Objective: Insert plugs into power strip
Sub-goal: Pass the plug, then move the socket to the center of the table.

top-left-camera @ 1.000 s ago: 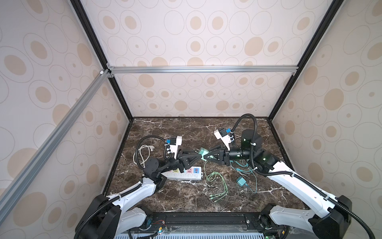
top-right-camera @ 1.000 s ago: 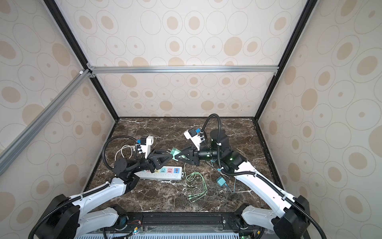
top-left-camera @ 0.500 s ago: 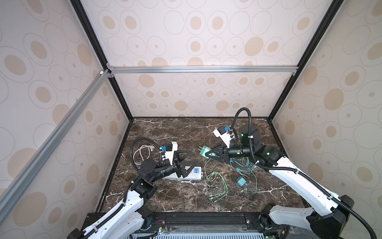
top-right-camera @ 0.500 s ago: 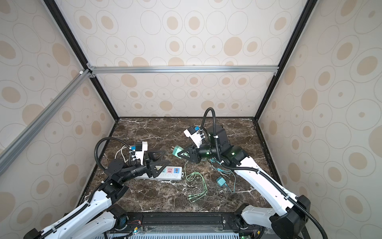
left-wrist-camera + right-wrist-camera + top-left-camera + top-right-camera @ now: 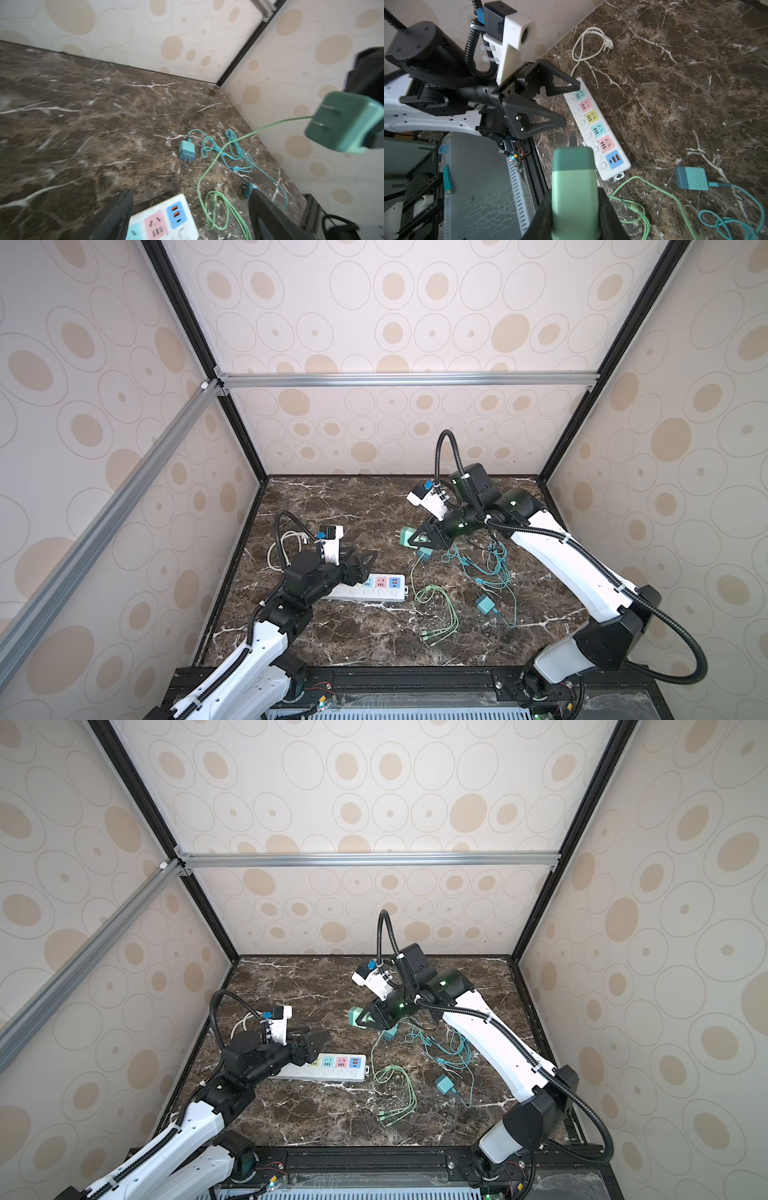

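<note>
While all five sockets of the power strip sit empty, your right fingers clamp the mint plug aloft at the strip's 1 o'clock in a top view, your left fingers spread empty over it, and two teal plugs lie loose on the counter.

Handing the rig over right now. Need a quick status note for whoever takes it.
Left claw: open, empty, over the cord end of the power strip.
Right claw: shut on the mint green plug, held above the table.
First teal plug lies beside the right claw, second teal plug nearer the front, both loose.
Done: nothing inserted, all five sockets empty.
Left: insert all three plugs.
</note>
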